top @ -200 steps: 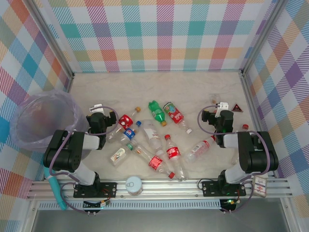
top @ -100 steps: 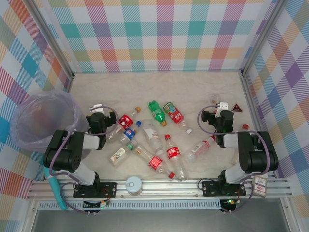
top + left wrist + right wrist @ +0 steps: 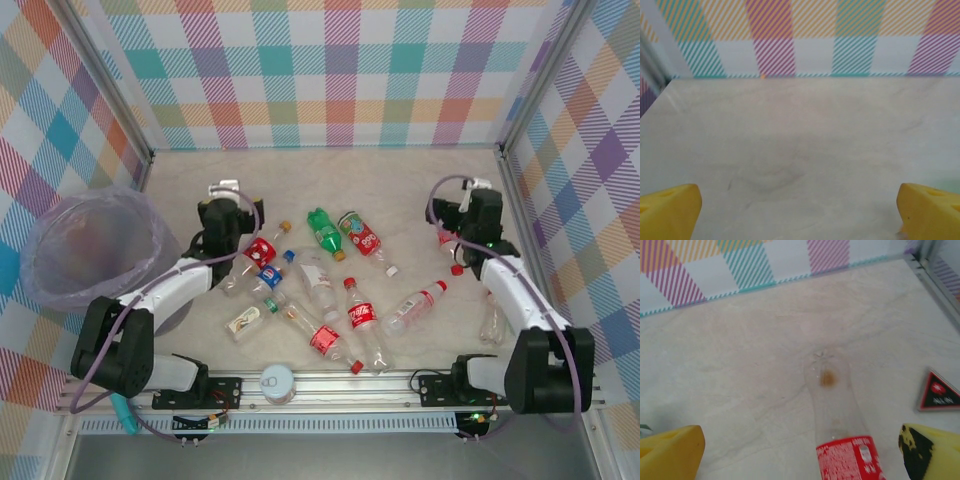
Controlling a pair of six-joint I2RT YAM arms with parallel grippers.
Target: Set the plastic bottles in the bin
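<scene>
1. Left gripper (image 3: 800, 212): jaws spread wide, nothing held, just right of the bin (image 3: 42, 285).
2. Right gripper (image 3: 800, 452): jaws wide apart; a red-labelled bottle (image 3: 832, 405) lies ungripped between them, far right of the bin.
3. Plastic bottles (image 3: 358, 318): lying scattered on the table (image 3: 400, 180), right of the bin.

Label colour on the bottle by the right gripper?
Red with white print; the bottle shows best in the right wrist view.

The bottle (image 3: 832, 405) is cut off at its red label by the lower edge; the fingers (image 3: 670, 452) of the right gripper (image 3: 800, 460) run off the bottom corners, likewise the left gripper's (image 3: 800, 215); the right edge clips the card (image 3: 940, 392); the left arm (image 3: 165, 290) hides part of the bin (image 3: 60, 290).
</scene>
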